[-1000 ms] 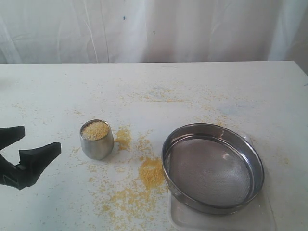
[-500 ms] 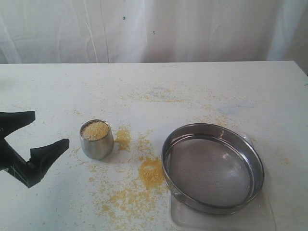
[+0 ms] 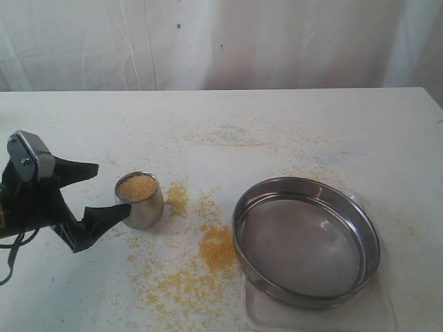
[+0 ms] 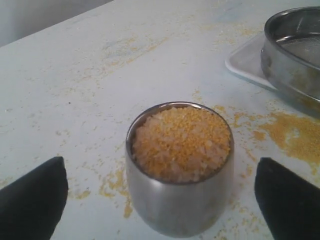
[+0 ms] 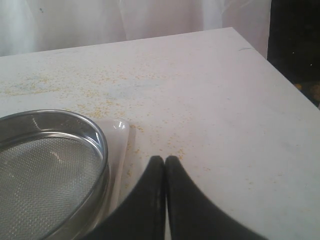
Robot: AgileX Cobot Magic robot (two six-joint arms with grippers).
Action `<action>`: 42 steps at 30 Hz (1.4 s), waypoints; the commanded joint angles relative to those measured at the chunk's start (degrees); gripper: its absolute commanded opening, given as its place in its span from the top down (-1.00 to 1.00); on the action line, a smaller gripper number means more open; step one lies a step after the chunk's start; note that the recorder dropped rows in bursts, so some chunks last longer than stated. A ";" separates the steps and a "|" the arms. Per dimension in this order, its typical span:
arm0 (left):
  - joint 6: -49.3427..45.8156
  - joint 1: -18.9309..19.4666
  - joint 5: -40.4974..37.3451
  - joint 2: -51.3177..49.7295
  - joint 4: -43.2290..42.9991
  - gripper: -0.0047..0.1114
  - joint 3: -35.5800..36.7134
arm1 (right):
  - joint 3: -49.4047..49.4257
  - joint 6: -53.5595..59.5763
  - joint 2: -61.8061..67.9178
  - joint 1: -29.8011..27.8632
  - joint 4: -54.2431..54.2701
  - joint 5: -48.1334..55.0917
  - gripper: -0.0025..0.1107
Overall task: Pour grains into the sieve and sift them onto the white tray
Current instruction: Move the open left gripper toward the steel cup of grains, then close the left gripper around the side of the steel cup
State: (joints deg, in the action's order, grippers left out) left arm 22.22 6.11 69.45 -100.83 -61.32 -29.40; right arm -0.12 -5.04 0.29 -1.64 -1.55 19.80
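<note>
The grains (image 3: 136, 187) fill a small steel cup (image 3: 140, 207) standing upright on the table's left. My left gripper (image 3: 112, 188) is open just left of the cup, one black finger (image 3: 104, 216) reaching its side. In the left wrist view the cup (image 4: 180, 205) with grains (image 4: 181, 142) stands ahead of wide-apart fingers (image 4: 32, 200), not touching either. The sieve (image 3: 306, 238), with no grains in it, rests on the white tray (image 3: 277, 317) at the right. My right gripper (image 5: 165, 159) is shut on nothing beside the sieve (image 5: 50, 165) and the tray (image 5: 117, 145); the exterior view does not show it.
Spilled grains (image 3: 217, 247) lie in a heap and a wide scatter on the table between cup and sieve, with thinner trails farther back. A white curtain hangs behind the table. The table's far right corner (image 5: 235, 30) drops off to a dark area.
My left gripper has moved right and toward the cup, staying open; its fingers do not yet flank the cup. Cup, sieve and tray have not moved.
</note>
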 commanded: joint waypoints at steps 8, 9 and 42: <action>-4.23 -4.80 0.51 -4.06 -1.52 -0.89 -7.03 | 0.12 0.28 -0.29 -0.17 -0.26 -0.26 0.96; -4.23 -4.80 0.51 -4.17 -1.52 -0.89 -7.54 | 0.12 0.28 -0.29 -0.17 -0.26 -0.26 0.96; -8.99 -6.76 0.51 -19.89 0.16 -0.89 -16.43 | 0.12 0.28 -0.29 -0.17 -0.26 -0.26 0.96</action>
State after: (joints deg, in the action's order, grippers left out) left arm 12.43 0.18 69.76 -119.83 -60.65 -44.56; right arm -0.12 -5.04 0.29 -1.64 -1.55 19.80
